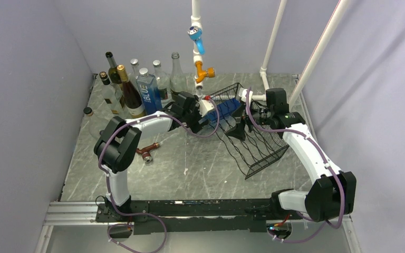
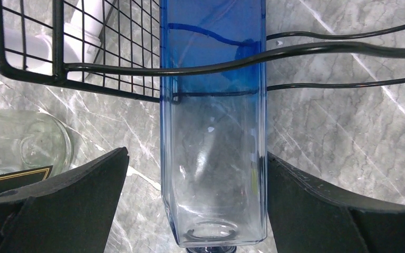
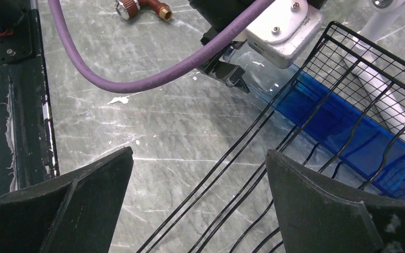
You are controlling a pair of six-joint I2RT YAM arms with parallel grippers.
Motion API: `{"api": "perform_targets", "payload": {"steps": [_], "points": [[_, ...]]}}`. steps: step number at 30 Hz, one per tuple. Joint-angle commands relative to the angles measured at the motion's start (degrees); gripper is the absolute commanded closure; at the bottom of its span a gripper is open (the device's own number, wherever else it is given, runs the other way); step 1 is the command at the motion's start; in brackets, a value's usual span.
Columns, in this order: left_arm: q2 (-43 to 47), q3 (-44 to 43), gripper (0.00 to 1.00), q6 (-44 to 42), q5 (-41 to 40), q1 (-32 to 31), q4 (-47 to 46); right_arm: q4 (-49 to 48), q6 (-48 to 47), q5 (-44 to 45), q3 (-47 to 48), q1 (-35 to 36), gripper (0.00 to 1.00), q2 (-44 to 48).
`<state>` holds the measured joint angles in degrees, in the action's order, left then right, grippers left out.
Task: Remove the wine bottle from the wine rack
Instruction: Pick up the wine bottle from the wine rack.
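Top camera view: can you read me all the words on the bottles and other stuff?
"BLUE": running along the side of the tall blue bottle standing at the back.
White label on the dark gold-capped bottle beside it: too small to read.
Black gold-edged label in the left wrist view: no letters show.
Wine bottle in the rack: no words visible.

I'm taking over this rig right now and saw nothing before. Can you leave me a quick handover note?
The left gripper is open, jaws either side of the bottle at its clear end, not closed on it.
The right gripper is open above the rack wires, holding nothing.
The bottle lies in the rack.
Done: left gripper lined up.
Left to do: grip, pull the bottle out.
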<state>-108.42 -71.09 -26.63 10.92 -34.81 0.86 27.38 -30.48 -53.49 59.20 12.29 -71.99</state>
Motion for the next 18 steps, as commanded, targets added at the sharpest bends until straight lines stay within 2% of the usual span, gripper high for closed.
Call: {"api": "perform_targets", "payload": {"steps": [1,18], "points": [[-1.2,-3.1,0.03,0.8,-0.2,0.1,0.8,0.0,-0.5,-2.3,2.2,-0.6,0.0,1.3],[-4.7,-5.4,0.06,0.1,-0.6,-0.1,2.3,0.1,-0.6,-3.1,2.1,-1.5,0.0,1.4]]}}
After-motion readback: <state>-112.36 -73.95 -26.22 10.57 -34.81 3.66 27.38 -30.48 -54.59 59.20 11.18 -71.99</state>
